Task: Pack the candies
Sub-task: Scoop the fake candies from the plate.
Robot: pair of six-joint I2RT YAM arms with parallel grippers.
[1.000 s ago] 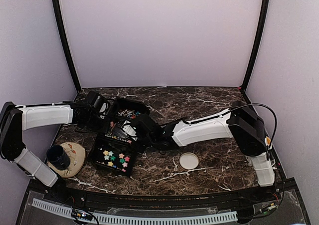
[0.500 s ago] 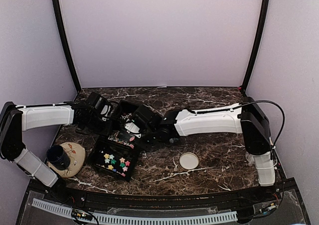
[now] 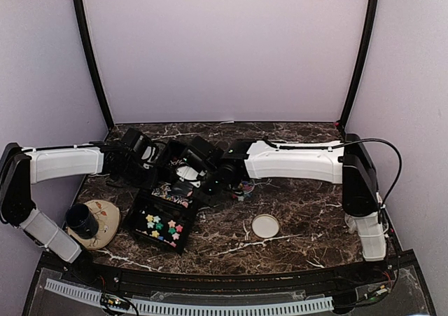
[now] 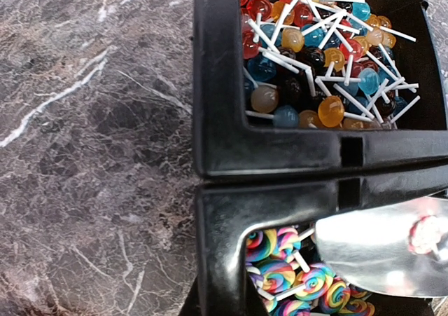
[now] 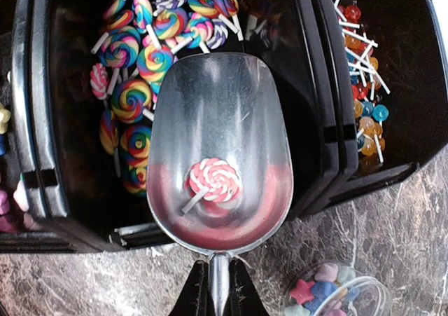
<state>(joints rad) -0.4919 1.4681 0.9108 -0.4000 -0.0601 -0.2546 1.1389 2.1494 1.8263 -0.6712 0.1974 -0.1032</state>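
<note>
The candies show as pastel stars in the front black tray (image 3: 162, 225) and in a clear tub (image 5: 336, 291) beside my right gripper. That right gripper (image 5: 219, 288) is shut on the handle of a metal scoop (image 5: 217, 120). One pink-and-white swirl lollipop (image 5: 213, 179) lies in the scoop, which hangs over the black bin (image 5: 42, 155) of rainbow swirl lollipops (image 5: 136, 85). My left gripper (image 4: 224, 309) is shut on that bin's corner wall (image 4: 231, 225); only the finger bases show. The scoop (image 4: 378, 253) enters the left wrist view from the right.
A second black bin (image 4: 217, 85) full of small ball lollipops (image 4: 315, 57) adjoins the swirl bin at the back. A white round lid (image 3: 265, 225) lies on the marble to the right. A beige dish with a dark cup (image 3: 91, 221) sits front left.
My right arm has shifted slightly to the right, keeping the scoop over the swirl lollipop bin. The left arm has stayed put.
</note>
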